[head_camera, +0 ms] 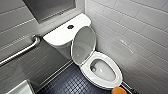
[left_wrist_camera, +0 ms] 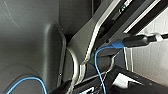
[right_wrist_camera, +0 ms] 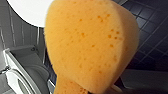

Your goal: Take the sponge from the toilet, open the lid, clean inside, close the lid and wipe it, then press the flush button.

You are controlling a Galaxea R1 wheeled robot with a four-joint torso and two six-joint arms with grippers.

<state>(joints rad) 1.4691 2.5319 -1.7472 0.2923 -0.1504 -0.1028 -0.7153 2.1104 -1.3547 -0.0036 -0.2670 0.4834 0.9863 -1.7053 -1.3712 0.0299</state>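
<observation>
**Dark tiled floor, toilet standing on it**

You had a floor (head_camera: pixel 67 85) of small dark square tiles with pale grout, running back into the corner where the grey wall (head_camera: pixel 37 62) met the white wall (head_camera: pixel 140 37). The toilet (head_camera: pixel 86 69) stood directly on it, tank in that corner and bowl toward you. Its lid (head_camera: pixel 83 45) was up, tilted back against the tank. On the flat tank top the button (head_camera: pixel 70 26) sat in the middle. At the near left you saw a white fixture (head_camera: pixel 20 88); whether it rested on the floor you could not tell.
</observation>
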